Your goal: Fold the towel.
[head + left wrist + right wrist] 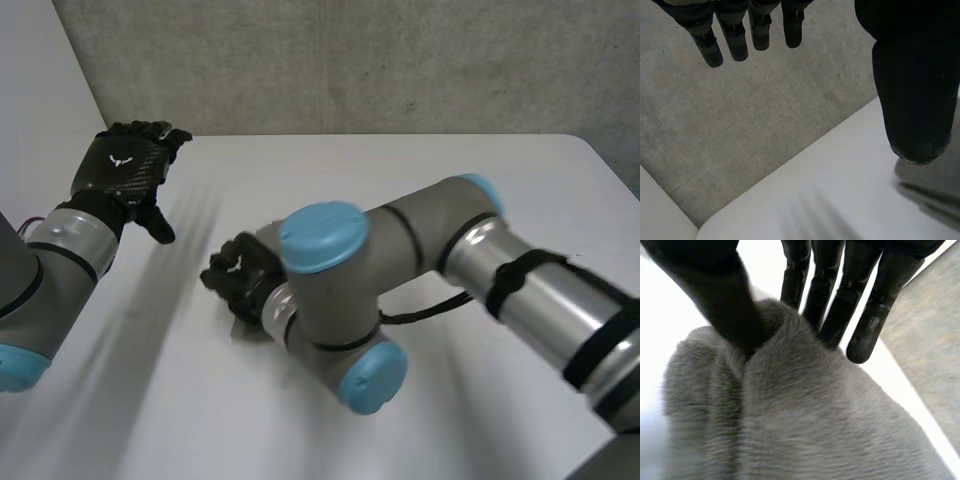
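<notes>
We see the right hand [236, 277] low over the middle of the white table [470, 190], partly tucked under the bent right arm [400, 250]. In its wrist view it grips the grey towel [805, 425]. The thumb [715, 300] digs into the fluffy cloth from one side and the fingers [832, 295] lie against it from the other, so a raised fold is pinched between them. The rest of the towel spreads out under the palm and lies on the table. From the head view we cannot make the towel out, since the arm covers that spot. The left hand [122, 165] is well apart from it, raised near the table's far left corner. Its fingers [736, 42] are straight and slightly spread and its thumb [914, 90] stands away from them. It is released and grasps nothing, with the table's edge and a grey textured surface [740, 130] beyond it.
</notes>
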Tool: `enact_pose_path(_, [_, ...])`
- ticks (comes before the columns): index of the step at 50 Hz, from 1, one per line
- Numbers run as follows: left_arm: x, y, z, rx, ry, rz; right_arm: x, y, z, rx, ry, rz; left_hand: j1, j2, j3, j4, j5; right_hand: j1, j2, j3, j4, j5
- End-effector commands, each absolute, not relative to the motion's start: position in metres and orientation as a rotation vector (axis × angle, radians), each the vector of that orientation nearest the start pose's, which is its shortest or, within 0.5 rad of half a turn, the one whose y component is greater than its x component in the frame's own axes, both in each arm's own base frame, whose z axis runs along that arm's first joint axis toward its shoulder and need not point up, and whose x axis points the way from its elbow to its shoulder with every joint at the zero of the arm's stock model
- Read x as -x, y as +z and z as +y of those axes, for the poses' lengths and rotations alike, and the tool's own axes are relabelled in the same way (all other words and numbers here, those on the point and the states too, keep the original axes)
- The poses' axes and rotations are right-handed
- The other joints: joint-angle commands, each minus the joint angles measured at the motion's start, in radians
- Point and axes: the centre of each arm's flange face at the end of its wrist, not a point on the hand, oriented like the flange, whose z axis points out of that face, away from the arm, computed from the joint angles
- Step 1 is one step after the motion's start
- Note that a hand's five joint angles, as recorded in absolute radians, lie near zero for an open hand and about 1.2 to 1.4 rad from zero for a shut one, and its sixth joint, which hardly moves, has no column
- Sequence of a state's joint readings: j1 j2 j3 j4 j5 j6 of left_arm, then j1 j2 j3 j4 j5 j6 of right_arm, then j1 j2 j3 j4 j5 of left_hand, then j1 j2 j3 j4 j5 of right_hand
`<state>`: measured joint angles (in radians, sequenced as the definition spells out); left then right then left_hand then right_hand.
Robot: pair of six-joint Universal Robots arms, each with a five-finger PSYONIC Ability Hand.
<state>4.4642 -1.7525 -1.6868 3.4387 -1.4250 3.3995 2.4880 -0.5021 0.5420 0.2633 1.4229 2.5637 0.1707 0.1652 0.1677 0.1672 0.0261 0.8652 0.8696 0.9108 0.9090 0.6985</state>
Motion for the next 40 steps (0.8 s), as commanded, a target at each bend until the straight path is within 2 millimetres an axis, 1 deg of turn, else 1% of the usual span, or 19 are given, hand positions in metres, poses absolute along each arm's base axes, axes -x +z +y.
enact_pose_path(1, [0.227,0.245,-0.296,-0.692,-2.321,2.216,-0.466,0.164,-0.193,1.535,-1.661,1.787,0.004,0.009,0.007,0.007,-0.026,-0.691,-0.695,-0.736,-0.734,-0.699])
enact_pose_path(2, [0.23,0.245,-0.296,-0.699,-2.328,2.22,-0.461,0.176,-0.201,1.439,-1.676,1.825,0.004,0.009,0.007,0.007,-0.026,-0.691,-0.695,-0.736,-0.734,-0.699])
enact_pose_path(3, [0.23,0.245,-0.296,-0.699,-2.328,2.22,-0.461,0.176,-0.201,1.438,-1.676,1.825,0.004,0.009,0.007,0.007,-0.026,-0.691,-0.695,-0.736,-0.734,-0.699])
enact_pose_path(5, [0.243,0.245,-0.294,-0.729,-2.346,2.239,-0.446,0.194,-0.212,1.253,-1.648,1.898,0.008,0.013,0.011,0.011,-0.022,-0.691,-0.695,-0.736,-0.734,-0.699])
enact_pose_path(6, [0.243,0.245,-0.294,-0.729,-2.346,2.239,-0.446,0.194,-0.212,1.252,-1.648,1.898,0.008,0.013,0.011,0.011,-0.022,-0.691,-0.695,-0.736,-0.734,-0.699])
enact_pose_path(8, [0.254,0.242,-0.291,-0.728,-2.341,2.287,-0.427,0.209,-0.228,1.07,-1.643,1.954,0.01,0.016,0.014,0.014,-0.019,-0.691,-0.695,-0.736,-0.734,-0.699])
enact_pose_path(9, [0.255,0.242,-0.291,-0.728,-2.341,2.287,-0.427,0.209,-0.228,1.069,-1.644,1.954,0.01,0.016,0.014,0.014,-0.019,-0.691,-0.695,-0.736,-0.734,-0.699])
enact_pose_path(10, [0.26,0.239,-0.29,-0.719,-2.331,2.318,-0.415,0.216,-0.237,0.983,-1.645,1.981,0.01,0.016,0.014,0.014,-0.019,-0.691,-0.695,-0.736,-0.734,-0.699])
enact_pose_path(11, [0.26,0.239,-0.29,-0.719,-2.331,2.318,-0.414,0.216,-0.238,0.983,-1.645,1.981,0.01,0.016,0.014,0.014,-0.019,-0.691,-0.695,-0.736,-0.734,-0.699])
enact_pose_path(13, [0.271,0.229,-0.291,-0.704,-2.299,2.402,-0.391,0.22,-0.254,0.864,-1.644,2.037,0.013,0.019,0.016,0.017,-0.017,-0.691,-0.695,-0.736,-0.734,-0.699])
enact_pose_path(14, [0.271,0.229,-0.291,-0.704,-2.299,2.403,-0.391,0.22,-0.254,0.864,-1.644,2.037,0.013,0.019,0.016,0.017,-0.017,-0.691,-0.695,-0.736,-0.734,-0.699])
enact_pose_path(16, [0.285,0.213,-0.288,-0.723,-2.251,2.507,-0.378,0.21,-0.266,0.819,-1.624,2.087,0.028,0.034,0.031,0.032,-0.002,-0.691,-0.695,-0.736,-0.734,-0.699])
enact_pose_path(20, [0.298,0.193,-0.288,-0.749,-2.184,2.594,-0.373,0.2,-0.273,0.809,-1.594,2.115,0.028,0.034,0.031,0.032,-0.002,-0.691,-0.695,-0.736,-0.734,-0.699])
enact_pose_path(24, [0.306,0.163,-0.295,-0.773,-2.076,2.667,-0.377,0.175,-0.28,0.826,-1.497,2.116,0.028,0.034,0.031,0.032,-0.002,-0.691,-0.695,-0.736,-0.734,-0.699])
enact_pose_path(27, [0.307,0.153,-0.297,-0.778,-2.034,2.69,-0.38,0.17,-0.281,0.826,-1.47,2.109,0.028,0.034,0.031,0.032,-0.002,-0.691,-0.695,-0.736,-0.734,-0.699])
enact_pose_path(29, [0.307,0.136,-0.299,-0.785,-1.939,2.732,-0.384,0.157,-0.283,0.837,-1.426,2.114,0.028,0.034,0.031,0.032,-0.002,-0.691,-0.695,-0.736,-0.734,-0.699])
enact_pose_path(32, [0.304,0.125,-0.296,-0.783,-1.852,2.764,-0.386,0.147,-0.286,0.848,-1.405,2.135,0.028,0.034,0.031,0.032,-0.002,-0.691,-0.695,-0.736,-0.734,-0.699])
enact_pose_path(37, [0.301,0.121,-0.293,-0.809,-1.813,2.761,-0.386,0.134,-0.288,0.865,-1.366,2.19,0.028,0.034,0.031,0.032,-0.002,-0.691,-0.695,-0.736,-0.734,-0.699])
enact_pose_path(40, [0.301,0.122,-0.293,-0.833,-1.813,2.742,-0.385,0.136,-0.288,0.891,-1.362,2.206,0.025,0.031,0.028,0.029,-0.005,-0.691,-0.695,-0.736,-0.734,-0.699])
